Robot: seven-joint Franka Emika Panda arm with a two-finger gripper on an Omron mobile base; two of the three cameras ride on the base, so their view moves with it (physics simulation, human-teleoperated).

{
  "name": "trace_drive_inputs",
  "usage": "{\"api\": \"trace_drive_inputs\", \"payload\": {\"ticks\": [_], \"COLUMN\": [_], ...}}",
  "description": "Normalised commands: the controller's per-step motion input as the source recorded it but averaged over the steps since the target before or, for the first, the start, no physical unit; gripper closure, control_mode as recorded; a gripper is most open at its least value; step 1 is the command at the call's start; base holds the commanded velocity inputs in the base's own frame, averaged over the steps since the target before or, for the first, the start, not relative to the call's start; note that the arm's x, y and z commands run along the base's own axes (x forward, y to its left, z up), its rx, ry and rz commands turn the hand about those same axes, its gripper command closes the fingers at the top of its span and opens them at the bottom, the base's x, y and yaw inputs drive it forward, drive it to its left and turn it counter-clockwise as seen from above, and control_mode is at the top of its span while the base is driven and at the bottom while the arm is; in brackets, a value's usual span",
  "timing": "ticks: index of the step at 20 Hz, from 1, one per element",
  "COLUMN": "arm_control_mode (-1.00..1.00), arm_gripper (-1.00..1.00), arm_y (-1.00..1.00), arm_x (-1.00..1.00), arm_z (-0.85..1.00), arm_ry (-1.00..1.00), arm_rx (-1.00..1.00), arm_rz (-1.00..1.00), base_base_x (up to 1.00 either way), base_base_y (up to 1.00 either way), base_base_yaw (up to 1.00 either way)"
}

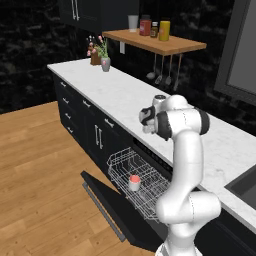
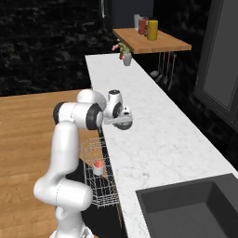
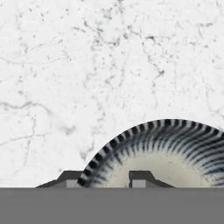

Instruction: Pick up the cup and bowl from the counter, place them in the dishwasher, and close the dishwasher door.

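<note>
A long white marble bench (image 1: 120,97) tops dark cabinets over a wooden floor (image 1: 40,165), with a wooden shelf (image 1: 160,42) of jars on the black wall and a dark sink (image 2: 186,209) at the near end. Both base views show the dishwasher door (image 1: 107,210) dropped open and the cup (image 1: 134,182) upright in the pulled-out rack (image 1: 145,185). The hand view shows the hand (image 3: 105,179) over the bowl (image 3: 175,148) on the marble, one fingertip outside the near rim and one inside; whether they clamp it I cannot tell.

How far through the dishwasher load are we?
Done: cup sits in the dishwasher rack. In hand: the hand straddles the bowl rim on the counter, one finger inside, one outside; not lifted. Left: rack the bowl, close the dishwasher door, which hangs open.
</note>
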Motion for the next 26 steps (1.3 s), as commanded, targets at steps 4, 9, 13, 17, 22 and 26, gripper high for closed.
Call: {"api": "trace_drive_inputs", "payload": {"ticks": [4, 9, 13, 17, 22, 26], "arm_control_mode": [-1.0, -1.0, -1.0, -1.0, -1.0, -1.0], "arm_gripper": [1.0, 1.0, 1.0, 1.0, 1.0, 1.0], "arm_y": [0.31, 0.2, 0.47, 0.8, 0.86, 0.89], "arm_x": [-0.93, -1.0, -1.0, -0.99, -0.64, -0.22], "arm_z": [-0.14, 0.0, -0.01, 0.0, -0.19, -0.43], "arm_ry": [0.02, -0.03, -0.01, -0.01, -0.01, 0.0], "arm_rx": [0.17, 0.15, 0.0, -0.02, 0.0, 0.0], "arm_rz": [-0.03, -0.11, -0.05, 0.0, 0.0, 0.0], "base_base_x": [0.0, 0.0, 0.0, 0.0, 0.0, 0.0], "base_base_y": [0.0, 0.0, 0.0, 0.0, 0.0, 0.0], "base_base_yaw": [0.0, 0.0, 0.0, 0.0, 0.0, 0.0]}}
